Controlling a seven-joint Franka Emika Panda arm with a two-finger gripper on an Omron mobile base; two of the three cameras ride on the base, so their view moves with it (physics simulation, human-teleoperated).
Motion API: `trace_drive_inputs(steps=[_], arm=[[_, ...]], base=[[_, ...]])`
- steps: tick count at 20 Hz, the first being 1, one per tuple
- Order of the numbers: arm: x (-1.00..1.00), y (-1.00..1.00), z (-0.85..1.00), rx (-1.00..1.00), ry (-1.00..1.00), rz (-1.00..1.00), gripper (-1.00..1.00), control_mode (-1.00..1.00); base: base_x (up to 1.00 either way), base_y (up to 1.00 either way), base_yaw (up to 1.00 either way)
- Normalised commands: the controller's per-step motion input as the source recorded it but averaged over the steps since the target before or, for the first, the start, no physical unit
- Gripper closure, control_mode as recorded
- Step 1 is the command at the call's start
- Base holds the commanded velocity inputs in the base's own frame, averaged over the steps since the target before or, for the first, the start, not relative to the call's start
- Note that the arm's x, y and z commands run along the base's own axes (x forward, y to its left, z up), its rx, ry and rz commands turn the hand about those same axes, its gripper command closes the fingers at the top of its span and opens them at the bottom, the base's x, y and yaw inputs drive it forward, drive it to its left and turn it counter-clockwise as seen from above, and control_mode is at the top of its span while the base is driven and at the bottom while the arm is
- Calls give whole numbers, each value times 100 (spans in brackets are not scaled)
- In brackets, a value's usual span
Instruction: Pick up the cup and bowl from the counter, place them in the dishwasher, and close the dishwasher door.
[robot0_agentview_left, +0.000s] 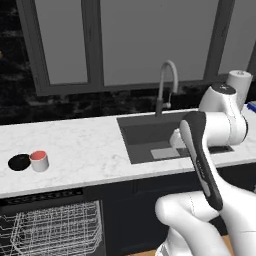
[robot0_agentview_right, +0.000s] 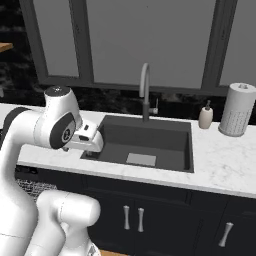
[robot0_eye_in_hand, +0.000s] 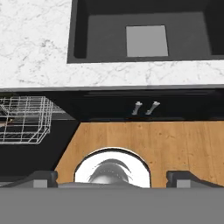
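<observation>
The cup (robot0_agentview_left: 39, 160), grey-white with a red top, stands at the left of the white marble counter (robot0_agentview_left: 85, 150). The black bowl (robot0_agentview_left: 19, 162) sits touching its left side. Below them the dishwasher (robot0_agentview_left: 40, 196) is open, and its white wire rack (robot0_agentview_left: 55, 227) is pulled out. In the hand view the rack (robot0_eye_in_hand: 22, 119) shows at the left, above the black, folded-down dishwasher door (robot0_eye_in_hand: 30, 157). My gripper (robot0_eye_in_hand: 113, 178) hangs in front of the counter, far to the right of the cup and bowl. It points down and is open with nothing between its fingertips (robot0_eye_in_hand: 43, 177).
A dark sink (robot0_agentview_left: 155, 135) with a grey faucet (robot0_agentview_left: 167, 85) is set in the counter's middle. A paper towel roll (robot0_agentview_right: 236, 116) and soap bottle (robot0_agentview_right: 205, 117) stand to the right. Black cabinets with silver handles (robot0_agentview_right: 133, 218) sit below, above a wooden floor (robot0_eye_in_hand: 144, 144).
</observation>
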Motion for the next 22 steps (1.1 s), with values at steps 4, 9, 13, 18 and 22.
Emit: trace_drive_inputs(steps=[4, 9, 13, 18, 22], arm=[[0, 0, 0, 0, 0, 0, -100, 100], [0, 0, 0, 0, 0, 0, -100, 100], [0, 0, 0, 0, 0, 0, -100, 100], [0, 0, 0, 0, 0, 0, -100, 100], [0, 0, 0, 0, 0, 0, -100, 100]], base=[[-11, -1, 13], [0, 0, 32], [0, -13, 49], [0, -24, 49], [7, -35, 46]])
